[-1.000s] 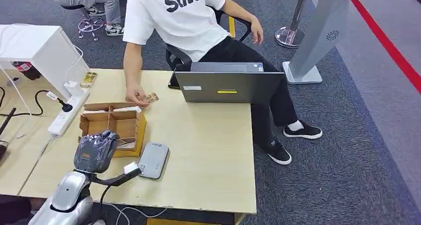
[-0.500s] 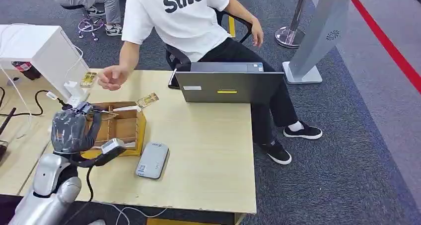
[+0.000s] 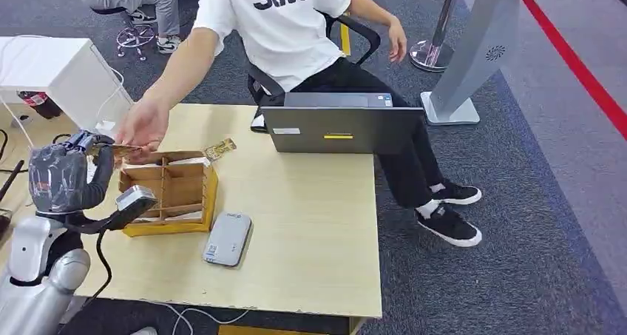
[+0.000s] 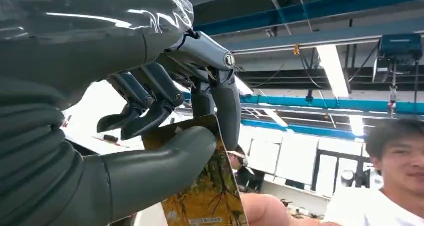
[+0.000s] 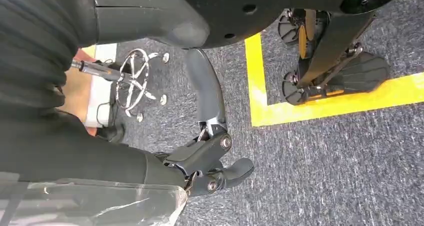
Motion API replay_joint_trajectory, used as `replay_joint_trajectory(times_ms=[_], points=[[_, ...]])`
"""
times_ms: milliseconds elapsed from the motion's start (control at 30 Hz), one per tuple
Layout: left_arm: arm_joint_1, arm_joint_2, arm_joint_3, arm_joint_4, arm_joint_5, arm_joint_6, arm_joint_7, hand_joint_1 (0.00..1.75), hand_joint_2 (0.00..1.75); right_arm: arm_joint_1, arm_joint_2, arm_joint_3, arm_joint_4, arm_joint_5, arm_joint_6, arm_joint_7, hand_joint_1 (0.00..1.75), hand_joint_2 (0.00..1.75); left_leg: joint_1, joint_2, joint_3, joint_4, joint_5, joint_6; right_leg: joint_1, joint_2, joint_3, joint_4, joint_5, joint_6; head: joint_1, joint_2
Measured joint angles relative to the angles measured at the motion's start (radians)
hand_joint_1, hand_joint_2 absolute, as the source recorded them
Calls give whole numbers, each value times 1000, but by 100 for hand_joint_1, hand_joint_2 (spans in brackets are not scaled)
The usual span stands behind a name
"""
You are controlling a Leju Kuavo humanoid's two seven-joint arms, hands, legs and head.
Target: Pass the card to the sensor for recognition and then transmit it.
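Thumb [image 4: 165,158] and darker fingers [image 4: 220,106] of my left hand [image 3: 65,174] pinch the card [image 4: 207,196], a yellow-orange one printed with autumn foliage and a small white label strip near one end. In the wrist view its long axis runs out past my thumb, away from my palm; in the head view the card [image 3: 122,150] lies roughly level and points toward the person's hand [image 3: 144,126], which reaches in and touches its far end. The person in a white T-shirt [image 3: 285,21] sits on a chair behind the table [image 3: 310,224].

Just beside my left hand stands the cardboard organizer box [image 3: 171,194], open on top and split into compartments; pale flat things lie in the near ones, though I cannot tell what they are. A second card [image 3: 220,149] lies flat on the table just beyond the box's far right corner. Near the box's front corner lies a grey card reader [image 3: 227,238], flat on the table. A grey laptop [image 3: 341,128] stands open at the far edge, its back toward me. A white cabinet [image 3: 55,72] stands beyond my left hand.

My right hand [image 5: 207,161] hangs over grey carpet, holding nothing, its fingers loosely curled and apart.
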Motion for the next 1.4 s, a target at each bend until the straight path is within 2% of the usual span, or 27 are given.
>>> replay_joint_trajectory(times_ms=[700, 733, 767, 1133, 1200, 1233, 1300, 1400], points=[[9, 0, 10, -2, 1, 2, 0, 175, 175, 0, 0, 0, 0, 1, 1, 4, 0, 175, 0, 5, -1, 0, -2, 0, 0, 5, -2, 0, 0, 0, 0, 0], [10, 0, 10, -4, 1, 2, 0, 26, 175, 0, 0, 0, 0, 1, 1, 4, 0, 175, 0, 5, -1, 0, -2, 0, 0, 5, -2, 0, 0, 0, 0, 0], [12, -1, 10, -4, 1, 2, 0, 0, 175, 0, 0, 0, 0, 1, 1, 4, 0, 175, 0, 5, -1, 0, -2, 0, 0, 5, -2, 0, 0, 0, 0, 0], [38, -7, 10, -16, 1, 25, -12, 0, 175, 1, 0, 0, 0, 1, 0, 5, 0, 175, 0, 3, -1, 0, -1, 0, 0, 3, -1, 0, 0, 0, 0, 0], [58, -36, 28, -45, 31, 128, -103, 0, 175, 1, 0, 0, 0, 0, -5, 9, 0, 175, 0, 3, -1, 0, -1, 0, 0, 3, -1, 0, 0, 0, -1, 0], [68, -68, 49, -72, 39, 173, -162, 0, 175, 3, 0, -1, 0, -1, -7, 10, 0, 175, 0, 3, -1, 0, -1, 0, 0, 3, -1, 0, 0, 0, -1, 0], [96, -123, 91, -123, 45, 182, -237, 0, 175, 3, 0, -1, 0, -2, -11, 10, 0, 175, -1, 3, -1, 0, -1, 0, 0, 3, -1, -1, 0, 0, 0, 0], [121, -183, 136, -178, 72, 182, -290, 0, 175, 4, 0, -1, 0, -2, -17, 10, 0, 175, -1, 3, -1, 0, -1, 0, -1, 3, -1, -1, 0, 0, 0, 0]])
